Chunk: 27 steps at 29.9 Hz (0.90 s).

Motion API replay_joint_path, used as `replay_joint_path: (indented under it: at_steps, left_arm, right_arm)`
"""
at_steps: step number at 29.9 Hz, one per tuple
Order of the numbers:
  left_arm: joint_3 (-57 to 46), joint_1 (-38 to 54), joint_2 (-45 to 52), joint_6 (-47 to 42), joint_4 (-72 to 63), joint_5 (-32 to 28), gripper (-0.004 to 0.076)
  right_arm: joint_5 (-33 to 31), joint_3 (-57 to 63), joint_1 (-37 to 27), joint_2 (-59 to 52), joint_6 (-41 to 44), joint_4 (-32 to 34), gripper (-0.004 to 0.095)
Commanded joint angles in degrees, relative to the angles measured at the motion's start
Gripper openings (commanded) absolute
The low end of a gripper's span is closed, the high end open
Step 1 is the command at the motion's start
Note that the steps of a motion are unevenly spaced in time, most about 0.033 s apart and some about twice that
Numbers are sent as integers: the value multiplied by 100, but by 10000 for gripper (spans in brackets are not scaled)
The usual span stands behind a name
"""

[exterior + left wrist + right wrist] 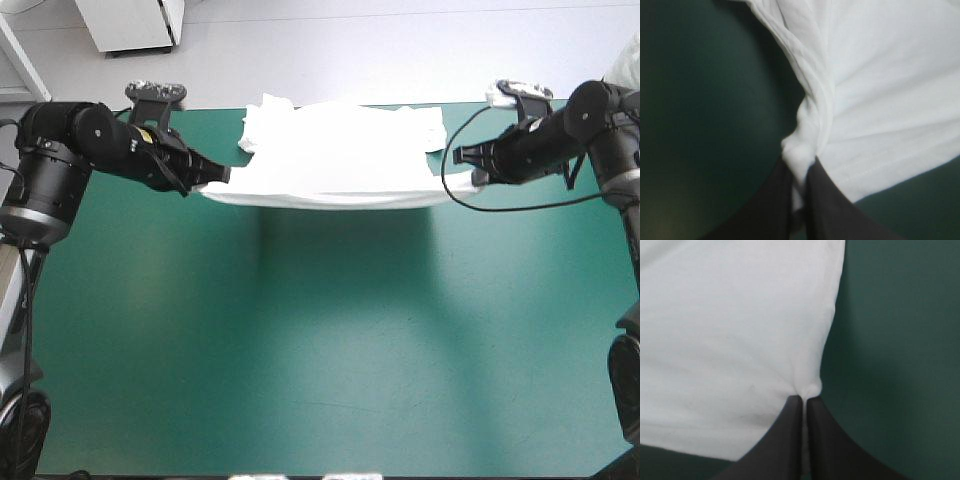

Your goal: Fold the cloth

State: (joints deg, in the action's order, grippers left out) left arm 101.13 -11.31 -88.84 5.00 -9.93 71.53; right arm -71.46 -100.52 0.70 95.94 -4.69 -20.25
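Note:
The white T-shirt hangs stretched between both arms over the far half of the teal-green table, its near edge sagging above the cover and its far part resting near the table's far edge. My left gripper is shut on the T-shirt's left corner; in the left wrist view a bunched fold of T-shirt rises from between the black fingers of the gripper. My right gripper is shut on the right corner; in the right wrist view the T-shirt spreads ahead of the gripper.
A shadow lies on the teal-green cover under the lifted cloth. The sleeves lie crumpled by the table's far edge. A white cabinet stands beyond the table.

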Motion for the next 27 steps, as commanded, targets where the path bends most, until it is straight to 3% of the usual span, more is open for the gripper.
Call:
replay_joint_path:
  at_steps: [1,9,15,27]
  left_arm:
    - [-807,-201,685,-74,170,86,-10]
    - [-3261,-871,1659,-400,684,75,-10]
    - [-4789,-1148,2333,-752,585,-118,-10]
    - [-6084,-1263,2795,-796,84,-554,-10]
  right_arm:
    - [-16,855,-2,-732,-99,57,-13]
    - [-5,2992,718,-1597,-105,823,-13]
    - [112,4344,1217,-2031,-35,962,-13]
    - [348,5840,1313,-2696,-60,920,-13]
